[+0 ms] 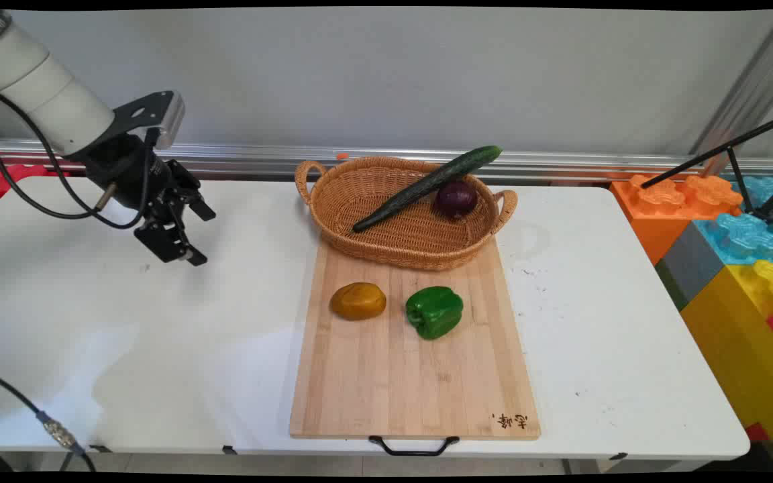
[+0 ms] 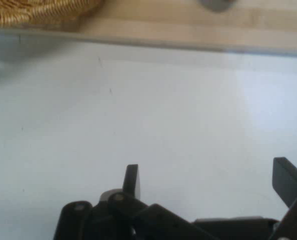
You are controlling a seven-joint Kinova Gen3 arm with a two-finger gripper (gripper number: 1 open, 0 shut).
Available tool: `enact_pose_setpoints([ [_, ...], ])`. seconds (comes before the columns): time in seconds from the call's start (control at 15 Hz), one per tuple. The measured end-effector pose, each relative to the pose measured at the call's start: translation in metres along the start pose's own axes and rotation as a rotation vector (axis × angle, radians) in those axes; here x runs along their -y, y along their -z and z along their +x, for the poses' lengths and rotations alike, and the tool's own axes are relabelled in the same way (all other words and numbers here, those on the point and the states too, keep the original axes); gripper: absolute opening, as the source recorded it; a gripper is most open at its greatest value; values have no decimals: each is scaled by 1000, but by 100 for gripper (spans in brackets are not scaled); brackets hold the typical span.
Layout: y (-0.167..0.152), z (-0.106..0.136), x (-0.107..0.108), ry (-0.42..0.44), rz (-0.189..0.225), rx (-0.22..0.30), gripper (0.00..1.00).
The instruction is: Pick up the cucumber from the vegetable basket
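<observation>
My black gripper (image 1: 188,236) hangs open and empty above the bare left part of the white table (image 1: 125,322), well left of the wooden cutting board (image 1: 413,376). In the hand view its two fingers (image 2: 132,180) stand wide apart over the white tabletop (image 2: 148,115). On the board lie a brownish-yellow potato (image 1: 358,300) and a green bell pepper (image 1: 434,311). At the board's far end a wicker basket (image 1: 359,194) holds a long cucumber (image 1: 427,187) leaning over its rim and a purple onion (image 1: 456,199). The basket's edge (image 2: 38,12) and the board's edge (image 2: 188,32) show at the top of the hand view.
Large coloured toy blocks (image 1: 729,221) are stacked off the table's right end, with a black tripod leg (image 1: 722,151) over them. Black cables (image 1: 24,194) hang from the arm at the left. A metal rail (image 1: 561,161) runs along the wall behind the table.
</observation>
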Motion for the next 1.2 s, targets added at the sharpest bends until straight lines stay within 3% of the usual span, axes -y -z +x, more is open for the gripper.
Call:
enact_pose_setpoints([
  [0.33, -11, 25, 13, 84, 52, -140, 100],
  [0.53, -18, 66, 33, 161, 125, -236, 100],
  [0.67, -27, 93, 41, 202, 141, -280, 100],
  [0.93, -60, 154, 56, 282, 140, -335, 100],
  [1.2, -112, 189, 75, 342, 149, -321, 100],
])
